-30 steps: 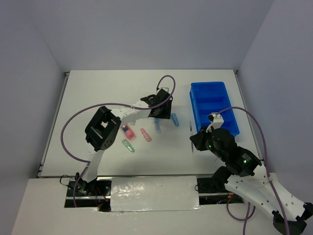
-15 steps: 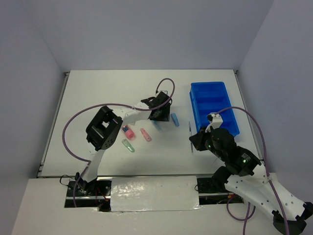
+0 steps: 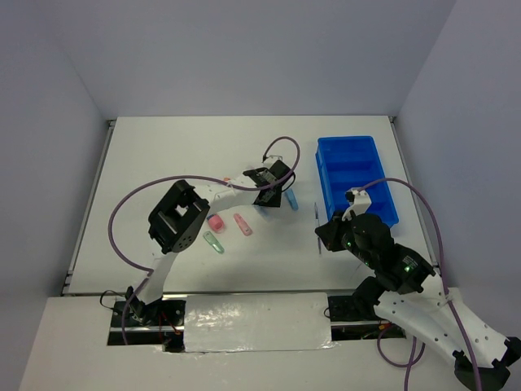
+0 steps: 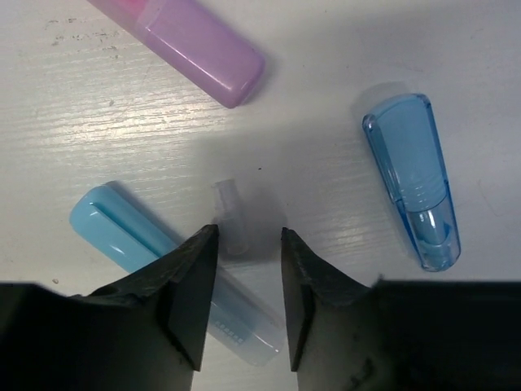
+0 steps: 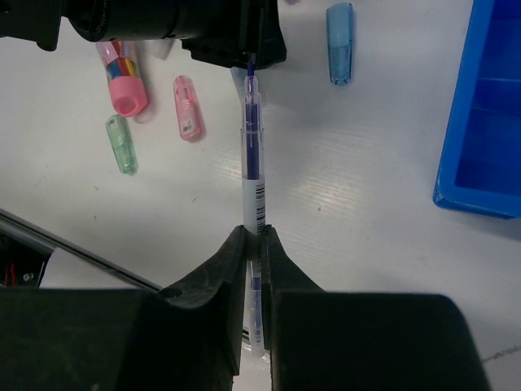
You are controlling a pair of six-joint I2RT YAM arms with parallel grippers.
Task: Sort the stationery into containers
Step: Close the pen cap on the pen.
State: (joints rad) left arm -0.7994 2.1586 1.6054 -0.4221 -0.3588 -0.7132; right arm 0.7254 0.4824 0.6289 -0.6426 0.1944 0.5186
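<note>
Left of the tray, our right pincer clenches the pen for transport, while our left pincer, released, straddles a light blue marker.

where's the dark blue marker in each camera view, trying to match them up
Top external: the dark blue marker lies mid-table, a little left of the blue tray.
Left wrist: marker right of centre, to the right of the left arm's fingers, narrow end down.
Right wrist: marker at the top edge, right of centre.
Shared landmark: the left arm's fingers, just left of the marker in every view.
</note>
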